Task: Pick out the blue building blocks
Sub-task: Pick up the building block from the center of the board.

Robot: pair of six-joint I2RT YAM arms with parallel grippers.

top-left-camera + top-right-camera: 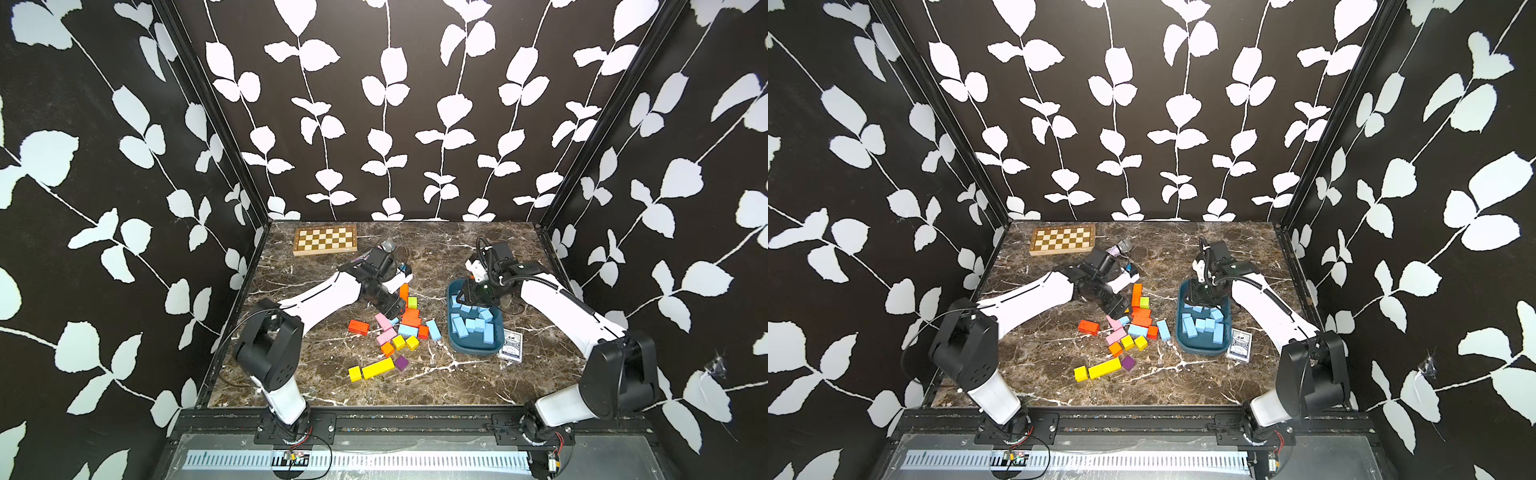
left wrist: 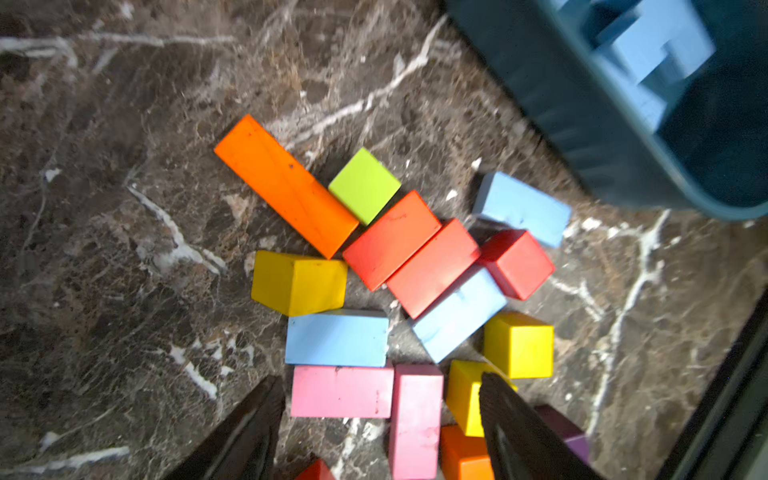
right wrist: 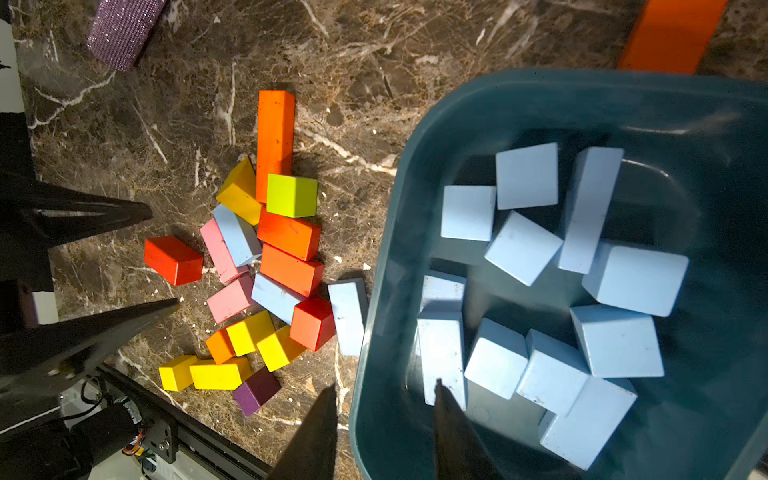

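Your left pincer point(image 2: 380, 376) is spread wide to straddle the blue block point(image 2: 336, 338) just ahead. Right pincer point(image 3: 385, 384) hangs part-open and empty over the tray point(image 3: 540, 81).

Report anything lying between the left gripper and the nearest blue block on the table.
In the left wrist view, a pink bar lies flush against the blue block on the side nearest the open left gripper, so it stands in between.
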